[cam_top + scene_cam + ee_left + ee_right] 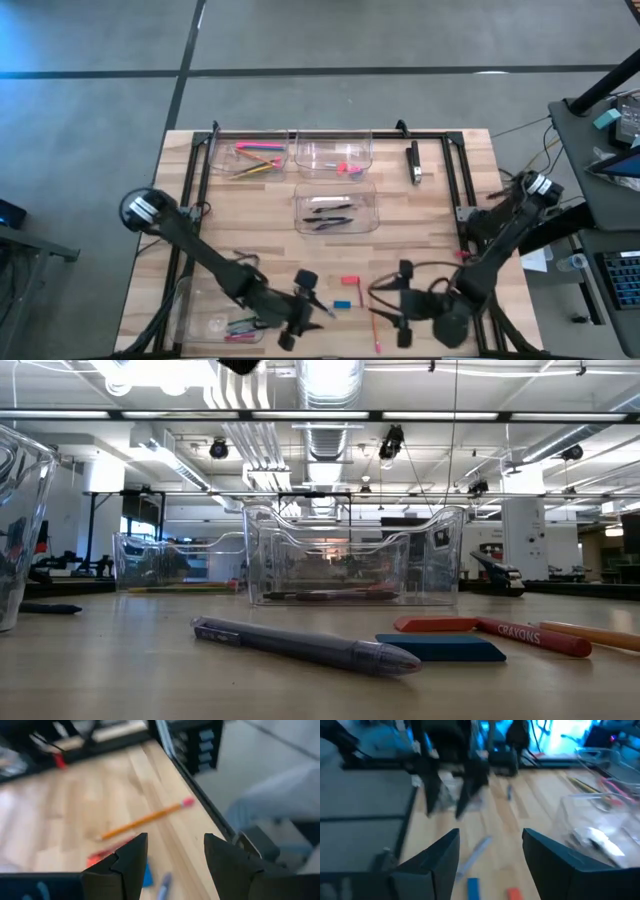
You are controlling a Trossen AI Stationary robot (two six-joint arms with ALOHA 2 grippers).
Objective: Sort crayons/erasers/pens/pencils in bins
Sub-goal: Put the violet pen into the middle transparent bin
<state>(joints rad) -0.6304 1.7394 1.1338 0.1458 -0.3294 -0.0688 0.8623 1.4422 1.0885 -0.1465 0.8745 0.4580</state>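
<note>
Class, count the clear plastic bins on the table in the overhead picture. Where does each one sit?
4: far-left bin with pencils, far-middle bin, central bin with pens, near-left bin partly under the left arm.

Both dark arms are stretched low toward the near middle of the surface (250, 215), the left gripper (300, 322) and the right gripper (392, 305) being pointed at each other, each held with its two fingers parted and nothing between them.
</note>
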